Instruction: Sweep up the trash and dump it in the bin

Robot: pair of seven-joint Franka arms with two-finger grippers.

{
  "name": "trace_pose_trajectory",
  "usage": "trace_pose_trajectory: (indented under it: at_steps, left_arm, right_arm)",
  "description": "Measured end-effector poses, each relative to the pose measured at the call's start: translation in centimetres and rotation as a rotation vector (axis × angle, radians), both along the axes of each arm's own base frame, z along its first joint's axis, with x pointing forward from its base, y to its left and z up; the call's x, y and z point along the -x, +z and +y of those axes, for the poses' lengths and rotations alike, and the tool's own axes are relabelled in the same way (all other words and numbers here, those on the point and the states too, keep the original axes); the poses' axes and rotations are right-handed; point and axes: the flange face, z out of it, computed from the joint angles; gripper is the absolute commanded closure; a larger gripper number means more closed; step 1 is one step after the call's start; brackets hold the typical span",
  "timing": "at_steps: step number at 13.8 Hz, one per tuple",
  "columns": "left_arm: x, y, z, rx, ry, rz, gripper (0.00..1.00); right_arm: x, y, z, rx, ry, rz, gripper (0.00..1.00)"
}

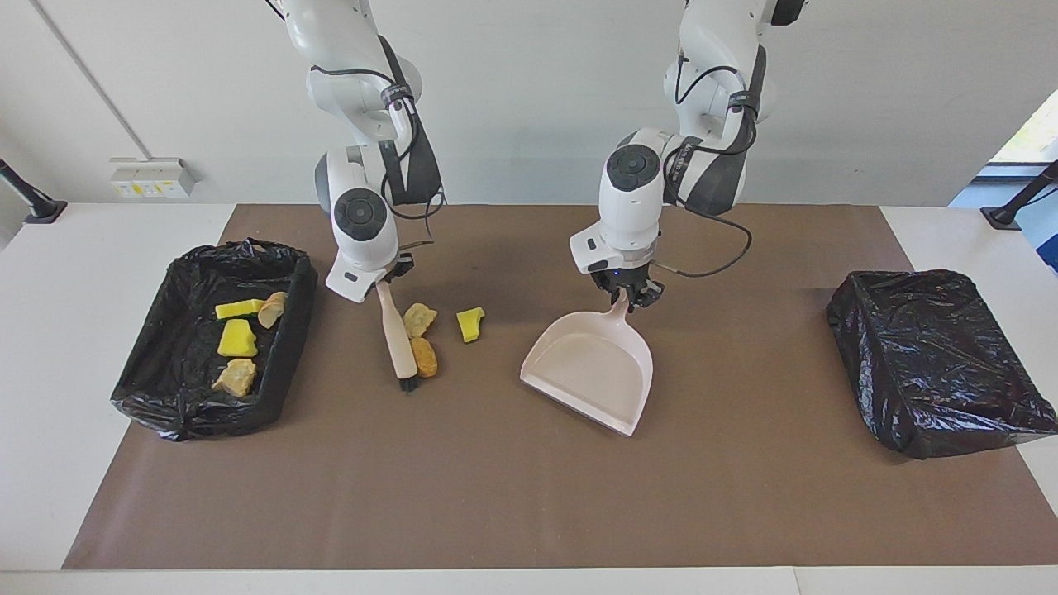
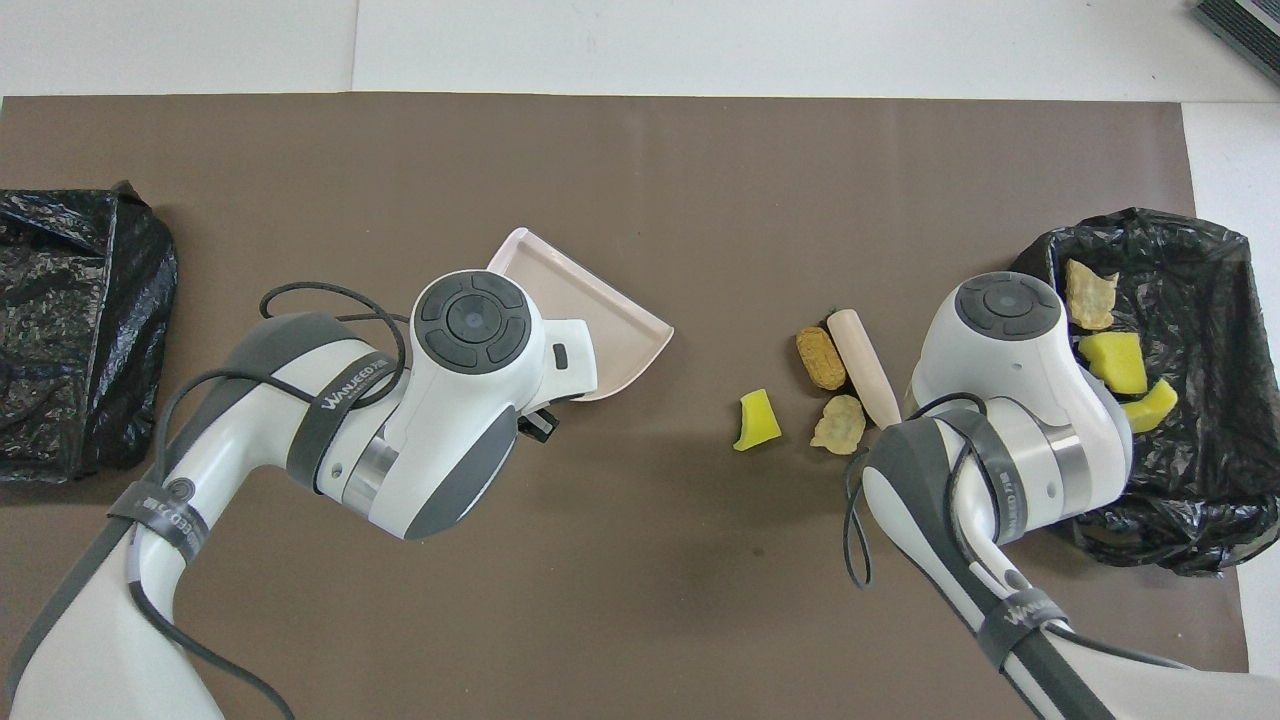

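My right gripper (image 1: 395,273) is shut on the handle of a pale brush (image 1: 397,335), whose black bristles touch the brown mat. Three pieces of trash lie beside the brush on the side toward the dustpan. They are a tan lump (image 1: 419,318), a golden-brown lump (image 1: 426,357) against the brush, and a yellow sponge chunk (image 1: 471,324). All three also show in the overhead view: the tan lump (image 2: 838,425), the brown lump (image 2: 820,358) and the yellow chunk (image 2: 757,420). My left gripper (image 1: 628,296) is shut on the handle of the pale pink dustpan (image 1: 591,368), which sits low over the mat's middle.
A black-lined bin (image 1: 293,330) at the right arm's end holds several scraps, yellow sponges (image 1: 238,339) and tan lumps (image 1: 235,376). A second black-bagged bin (image 1: 934,359) stands at the left arm's end. The brown mat (image 1: 496,496) covers the table's middle.
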Motion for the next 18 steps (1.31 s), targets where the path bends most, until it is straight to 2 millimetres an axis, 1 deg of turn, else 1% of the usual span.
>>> trace_pose_trajectory:
  at_steps: [3,4,5,7,9,10,11,14,16,18]
  left_arm:
    - [0.7,-0.5,0.3,-0.015,-0.179,0.064,1.0]
    - [1.1,-0.8,0.2,-0.022,-0.231,0.082,1.0]
    - [1.7,-1.1,0.0,-0.029,-0.288,0.094,1.0]
    - [3.3,-1.3,-0.9,-0.084,-0.426,0.091,1.0]
    - [6.0,-1.2,-3.1,-0.168,-0.554,0.053,1.0]
    - [7.1,-1.1,-3.9,-0.185,-0.588,0.043,1.0]
    - [7.6,-1.0,-4.3,-0.19,-0.603,0.036,1.0]
    - [7.8,-1.1,-4.3,-0.184,-0.611,0.028,1.0]
    - [7.7,-1.2,-4.2,-0.181,-0.61,0.028,1.0]
    - [7.8,-1.3,-4.2,-0.182,-0.61,0.03,1.0]
  right_arm:
    - [1.2,0.3,3.4,-0.023,-0.127,0.022,1.0]
    - [1.5,0.3,4.3,-0.017,-0.184,0.023,1.0]
    - [1.7,0.4,4.8,-0.007,-0.226,0.021,1.0]
    - [1.8,0.5,4.8,0.014,-0.293,0.025,1.0]
    - [2.2,0.5,4.7,0.042,-0.332,0.052,1.0]
    - [2.5,0.7,4.7,0.054,-0.346,0.066,1.0]
    - [2.9,0.9,4.9,0.066,-0.355,0.08,1.0]
    - [3.7,1.2,5.6,0.072,-0.355,0.087,1.0]
    - [4.0,0.8,5.8,0.051,-0.354,0.071,1.0]
    - [4.7,0.3,6.3,0.01,-0.314,0.078,1.0]
